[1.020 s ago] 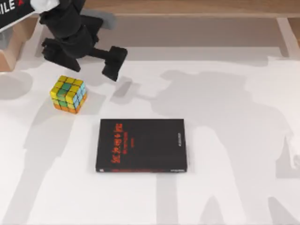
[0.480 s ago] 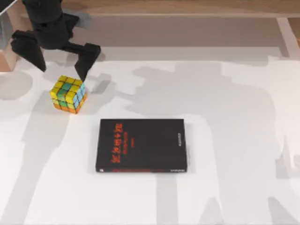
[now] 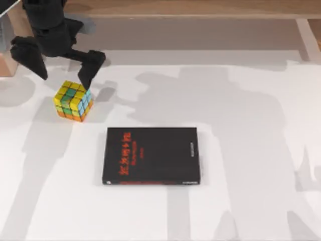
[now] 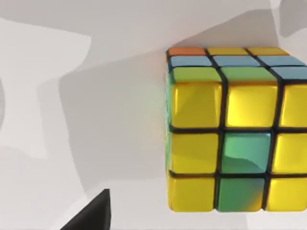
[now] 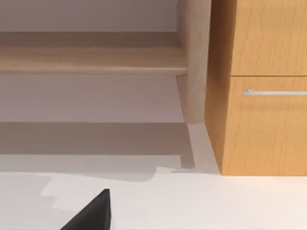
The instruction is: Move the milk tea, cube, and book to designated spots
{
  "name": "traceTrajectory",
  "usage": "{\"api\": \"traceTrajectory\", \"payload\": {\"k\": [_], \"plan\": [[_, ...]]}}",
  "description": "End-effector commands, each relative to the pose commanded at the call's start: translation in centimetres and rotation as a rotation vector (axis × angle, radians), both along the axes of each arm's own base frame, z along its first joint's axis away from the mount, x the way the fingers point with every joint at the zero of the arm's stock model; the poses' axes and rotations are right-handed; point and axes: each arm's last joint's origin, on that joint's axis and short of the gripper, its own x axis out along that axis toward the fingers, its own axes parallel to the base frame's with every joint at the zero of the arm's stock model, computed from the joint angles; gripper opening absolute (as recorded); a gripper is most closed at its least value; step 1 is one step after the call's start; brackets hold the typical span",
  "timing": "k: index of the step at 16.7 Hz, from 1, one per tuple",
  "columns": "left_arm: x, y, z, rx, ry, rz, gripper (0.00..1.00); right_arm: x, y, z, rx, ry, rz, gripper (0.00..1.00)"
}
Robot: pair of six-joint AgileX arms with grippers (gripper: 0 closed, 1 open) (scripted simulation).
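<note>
The cube, scrambled in yellow, green, light blue and orange, sits on the white table at the left. My left gripper hangs open just behind and above it, its two black fingers spread wider than the cube. The left wrist view shows the cube close up, mostly yellow on the near face, with one black fingertip beside it and apart from it. The milk tea is out of view. A black part of my right gripper shows over the table near a wooden cabinet.
A black book with red lettering lies flat in the middle of the table. A wooden ledge runs along the back and a wooden block stands at the far left. A wooden drawer cabinet stands beside the right arm.
My left gripper swung left from the table's back left to above the cube, spread its fingers, then sank slightly toward it. Cube and black book stayed put.
</note>
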Motion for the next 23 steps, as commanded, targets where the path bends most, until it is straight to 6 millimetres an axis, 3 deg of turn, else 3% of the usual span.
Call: {"api": "traceTrajectory", "payload": {"k": [8, 13, 23], "plan": [[0.1, -0.4, -5.0, 0.000, -0.002, 0.001, 1.00, 0.0, 0.0, 0.0, 0.000, 0.000, 0.000, 1.00], [0.1, -0.5, -5.3, 0.000, -0.001, 0.001, 1.00, 0.0, 0.0, 0.0, 0.000, 0.000, 0.000, 1.00], [0.1, -0.5, -5.3, 0.000, -0.001, 0.001, 0.25, 0.0, 0.0, 0.0, 0.000, 0.000, 0.000, 1.00]]}}
